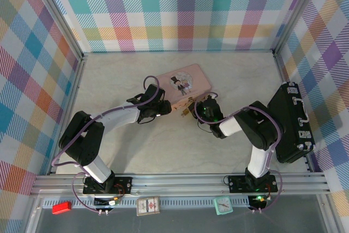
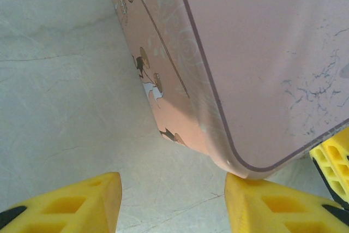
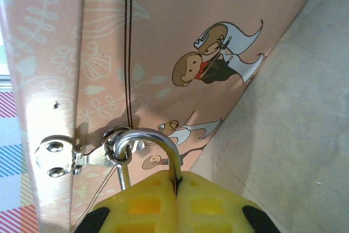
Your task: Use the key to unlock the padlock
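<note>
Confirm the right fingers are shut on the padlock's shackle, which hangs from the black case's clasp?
Not quite. The right fingers are shut on the padlock shackle, but it hangs from the clasp on the pink tin; the right wrist view shows it.

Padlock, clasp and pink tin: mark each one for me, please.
padlock (image 3: 150, 132): right wrist view, top bend of its silver shackle.
clasp (image 3: 57, 159): right wrist view, its riveted plate.
pink tin (image 1: 197, 80): top external view, its lid.

The padlock (image 3: 163, 139) has its body hidden behind the pressed-together yellow fingers of the right gripper (image 3: 177, 195); the tin (image 3: 163, 36) runs off-frame in both wrist views.
</note>
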`<state>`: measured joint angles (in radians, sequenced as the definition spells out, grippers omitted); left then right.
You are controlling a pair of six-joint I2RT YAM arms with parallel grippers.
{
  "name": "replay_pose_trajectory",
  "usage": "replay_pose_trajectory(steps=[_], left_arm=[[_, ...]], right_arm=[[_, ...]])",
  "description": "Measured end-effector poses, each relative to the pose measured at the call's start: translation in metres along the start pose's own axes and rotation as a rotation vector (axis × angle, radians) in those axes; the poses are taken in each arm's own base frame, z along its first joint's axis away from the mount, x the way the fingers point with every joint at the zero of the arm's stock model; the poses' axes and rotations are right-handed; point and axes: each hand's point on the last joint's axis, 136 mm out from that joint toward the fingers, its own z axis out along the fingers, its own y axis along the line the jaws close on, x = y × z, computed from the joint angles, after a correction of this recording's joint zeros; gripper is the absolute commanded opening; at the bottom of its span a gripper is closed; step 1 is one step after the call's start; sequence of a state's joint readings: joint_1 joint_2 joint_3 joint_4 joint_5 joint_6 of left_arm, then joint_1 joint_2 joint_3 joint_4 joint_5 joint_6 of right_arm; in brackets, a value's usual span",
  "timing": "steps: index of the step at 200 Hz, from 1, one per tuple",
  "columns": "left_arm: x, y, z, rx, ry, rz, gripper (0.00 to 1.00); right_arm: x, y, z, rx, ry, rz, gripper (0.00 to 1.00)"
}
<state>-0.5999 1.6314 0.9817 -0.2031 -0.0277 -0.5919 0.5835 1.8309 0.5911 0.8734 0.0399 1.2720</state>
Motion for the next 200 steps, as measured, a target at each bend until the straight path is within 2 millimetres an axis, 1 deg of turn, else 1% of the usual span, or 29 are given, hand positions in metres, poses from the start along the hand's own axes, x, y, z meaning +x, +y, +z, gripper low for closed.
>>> replay_pose_trajectory(steps=[87, 140, 168, 187, 200], left_arm=[[-0.002, 0.003, 0.001, -0.017, -0.015, -0.018, 0.53], [-0.006, 0.001, 0.001, -0.007, -0.033, -0.023, 0.52], [-0.006, -0.001, 0.001, 0.012, -0.045, -0.03, 0.5], [-0.006, -0.003, -0.003, 0.032, -0.059, -0.035, 0.5], [-0.01, -0.008, -0.008, 0.051, -0.079, -0.036, 0.5]], right_arm=[[-0.008, 0.001, -0.005, 0.022, -0.037, 0.009, 0.0], [-0.019, 0.0, -0.011, 0.041, -0.087, 0.027, 0.0], [-0.019, 0.0, -0.011, 0.041, -0.088, 0.045, 0.0], [-0.022, 0.001, -0.012, 0.03, -0.102, 0.072, 0.0], [-0.027, 0.0, -0.013, 0.021, -0.115, 0.09, 0.0]])
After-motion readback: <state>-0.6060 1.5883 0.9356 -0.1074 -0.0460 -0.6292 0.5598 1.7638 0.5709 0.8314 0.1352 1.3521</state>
